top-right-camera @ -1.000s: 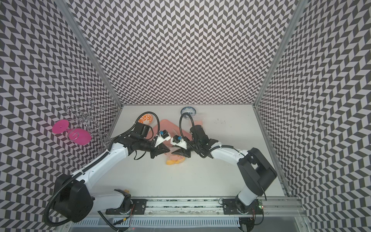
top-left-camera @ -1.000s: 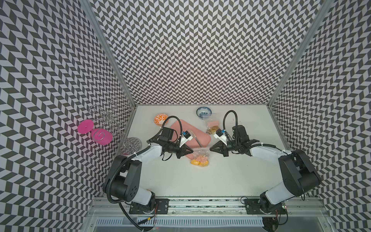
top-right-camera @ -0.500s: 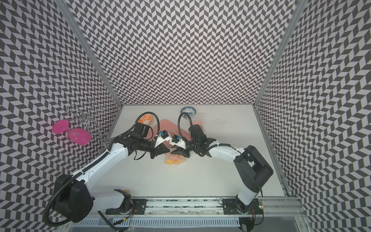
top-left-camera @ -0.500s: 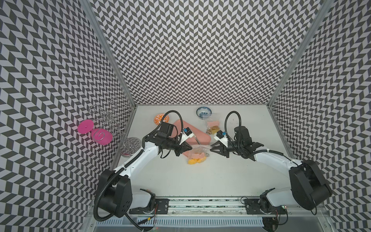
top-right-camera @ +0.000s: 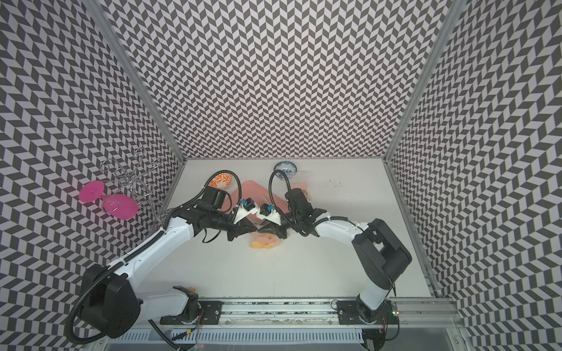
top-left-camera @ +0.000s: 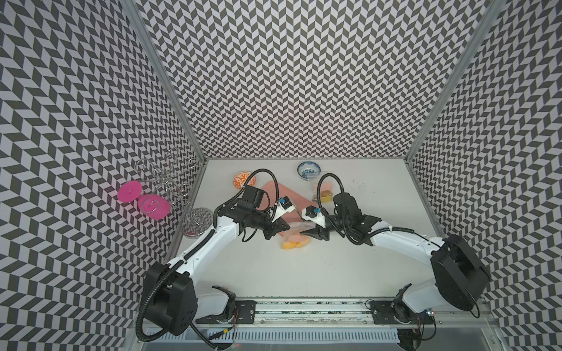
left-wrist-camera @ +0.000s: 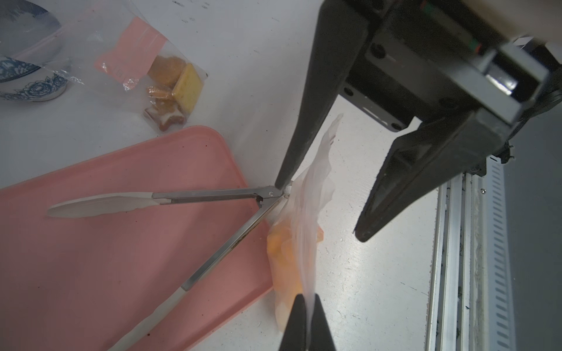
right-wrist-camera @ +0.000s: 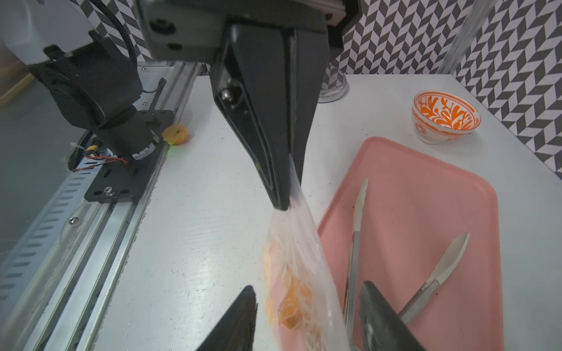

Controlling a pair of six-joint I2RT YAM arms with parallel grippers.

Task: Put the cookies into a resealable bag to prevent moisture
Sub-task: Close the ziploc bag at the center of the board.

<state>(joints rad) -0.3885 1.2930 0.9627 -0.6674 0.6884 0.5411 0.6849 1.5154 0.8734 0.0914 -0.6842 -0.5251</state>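
On the white table [top-left-camera: 304,273], at the edge of the pink tray [left-wrist-camera: 121,258], the resealable bag [right-wrist-camera: 299,243] hung pinched at its top by the left gripper [right-wrist-camera: 284,203], clamped shut as before. The right gripper [right-wrist-camera: 307,287], closed a second earlier, had opened, its jaws apart either side of the film. The yellow-orange cookies [right-wrist-camera: 292,301] sat in the bag's bottom, so the bag probably needed a fresh grip before sealing.

Left claw [top-left-camera: 284,228], right claw [top-left-camera: 305,238] meet at bag [top-left-camera: 296,226] holding cookies [top-left-camera: 293,244], beside pink tray [top-left-camera: 270,188].
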